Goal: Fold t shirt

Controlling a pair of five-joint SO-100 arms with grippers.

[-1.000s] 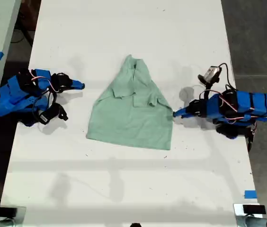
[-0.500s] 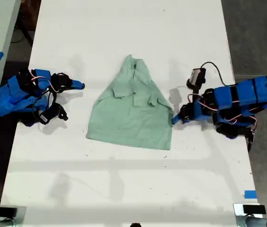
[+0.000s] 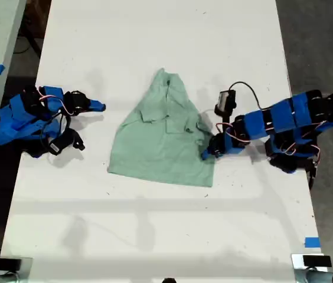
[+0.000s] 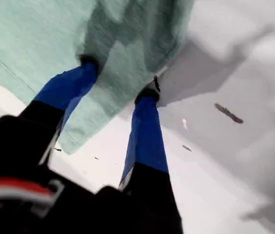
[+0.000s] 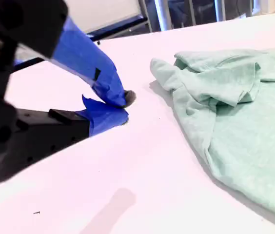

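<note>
T shirt (image 3: 165,137) lies lengthwise, collar toward exterior view's top; my first gripper (image 4: 120,80) jaws apart astride its edge

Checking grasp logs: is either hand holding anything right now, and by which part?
My first hand straddles the t shirt edge at the exterior view's right, fingers apart; a closed hold cannot be told. My second hand is shut on nothing.

Exterior view: overhead, straight down on the tabletop (image 3: 154,236).
Wrist views: close, low, both facing the t shirt (image 3: 163,138).
</note>
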